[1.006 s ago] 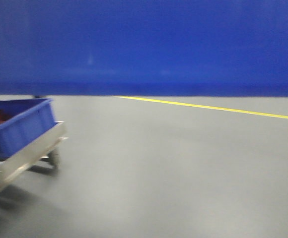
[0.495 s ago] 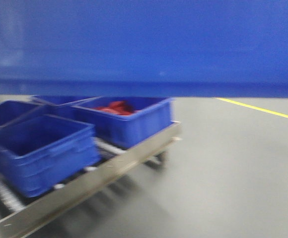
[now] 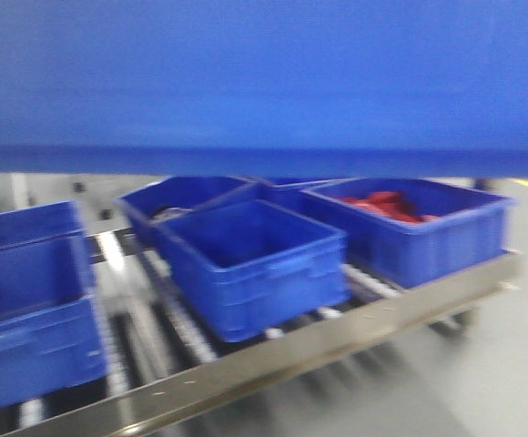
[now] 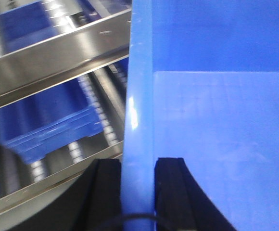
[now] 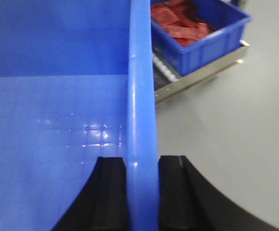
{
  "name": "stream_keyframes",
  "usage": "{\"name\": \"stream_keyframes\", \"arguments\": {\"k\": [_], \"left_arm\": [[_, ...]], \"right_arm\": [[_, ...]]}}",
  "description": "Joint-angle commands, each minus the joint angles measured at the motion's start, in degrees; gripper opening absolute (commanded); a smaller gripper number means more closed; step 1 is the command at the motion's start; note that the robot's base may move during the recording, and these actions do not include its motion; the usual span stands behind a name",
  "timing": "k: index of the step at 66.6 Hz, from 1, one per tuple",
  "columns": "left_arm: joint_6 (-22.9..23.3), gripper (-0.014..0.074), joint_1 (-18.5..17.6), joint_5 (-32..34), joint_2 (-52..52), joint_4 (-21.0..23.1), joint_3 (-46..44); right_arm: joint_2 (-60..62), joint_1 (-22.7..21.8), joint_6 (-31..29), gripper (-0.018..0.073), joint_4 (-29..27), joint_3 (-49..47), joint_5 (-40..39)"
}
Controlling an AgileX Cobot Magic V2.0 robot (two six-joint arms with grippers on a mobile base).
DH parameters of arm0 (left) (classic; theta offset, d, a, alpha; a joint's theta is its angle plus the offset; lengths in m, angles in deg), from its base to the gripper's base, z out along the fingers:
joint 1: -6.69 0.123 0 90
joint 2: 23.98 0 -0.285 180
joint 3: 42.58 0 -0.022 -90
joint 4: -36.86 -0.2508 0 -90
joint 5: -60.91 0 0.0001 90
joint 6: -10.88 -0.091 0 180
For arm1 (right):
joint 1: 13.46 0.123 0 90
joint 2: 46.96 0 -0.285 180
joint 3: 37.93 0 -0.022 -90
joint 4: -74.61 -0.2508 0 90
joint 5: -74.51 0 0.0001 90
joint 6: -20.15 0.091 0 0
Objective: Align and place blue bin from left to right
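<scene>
Grey floor (image 3: 519,364) beside roller rack (image 3: 337,341); blue bin (image 3: 264,82) held above rack. Left end effector (image 4: 138,163) and right end effector (image 5: 142,163) each closed on opposite rims, judged to hold it level.

Front view motion-blurred; glare on blue bin (image 4: 211,125).

One held blue bin (image 3: 264,82), five-plus racked bins (image 3: 255,264) — two claws (image 4: 138,163) (image 5: 142,161)
</scene>
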Motion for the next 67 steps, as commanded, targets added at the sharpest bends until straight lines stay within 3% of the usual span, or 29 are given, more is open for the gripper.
{"name": "stream_keyframes", "arguments": {"k": [1,67], "left_arm": [[0.31,-0.0111,-0.98,5.07,0.47,-0.9,-0.41],[0.31,-0.0111,-0.98,5.07,0.47,-0.9,-0.41]], "right_arm": [[0.54,0.57,0.0,-0.0078,0.52,-0.55,-6.36],[0.54,0.57,0.0,-0.0078,0.52,-0.55,-6.36]]}}
